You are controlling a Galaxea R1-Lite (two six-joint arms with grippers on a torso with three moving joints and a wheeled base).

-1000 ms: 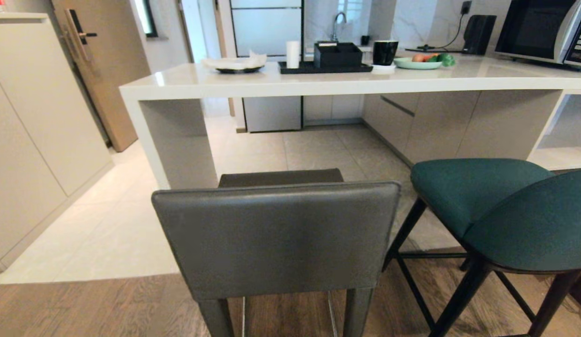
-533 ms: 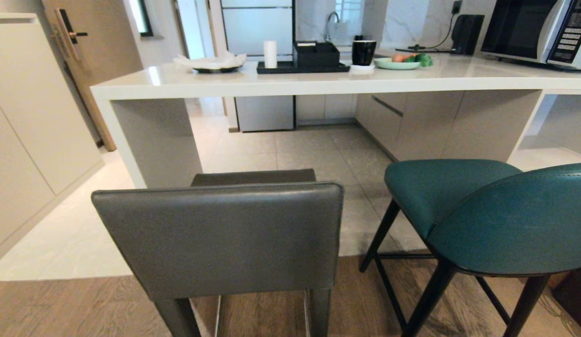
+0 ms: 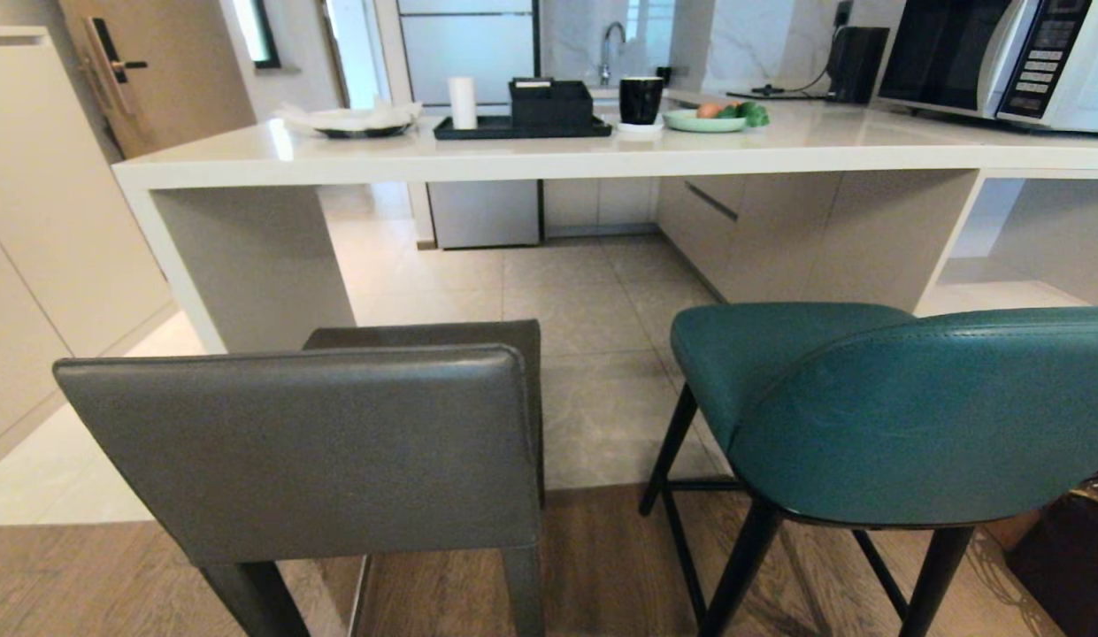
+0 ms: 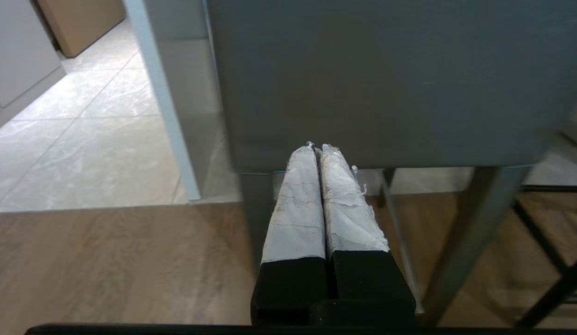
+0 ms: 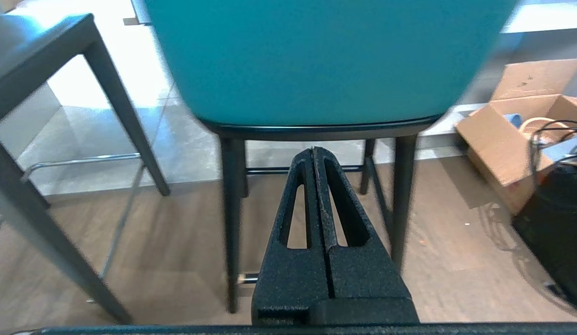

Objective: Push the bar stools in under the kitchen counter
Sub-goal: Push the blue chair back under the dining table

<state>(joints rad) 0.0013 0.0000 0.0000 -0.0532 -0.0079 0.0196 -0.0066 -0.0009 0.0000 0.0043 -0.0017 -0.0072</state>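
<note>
The white counter (image 3: 549, 157) ran across the upper frame of the head view. Both stools stood out from it on the floor: the grey stool (image 3: 318, 451) at lower left, the teal stool (image 3: 902, 416) at lower right. The left claw (image 4: 318, 151), pressed shut and empty, pointed level at the grey stool's back. The right claw (image 5: 314, 151), likewise shut on nothing, pointed below the teal stool's seat.

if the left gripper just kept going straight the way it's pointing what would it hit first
Most likely the grey stool. The left gripper, fingers shut, points at the lower edge of its flat backrest, which fills the left wrist view straight ahead. How large the gap between them is cannot be told.
</note>
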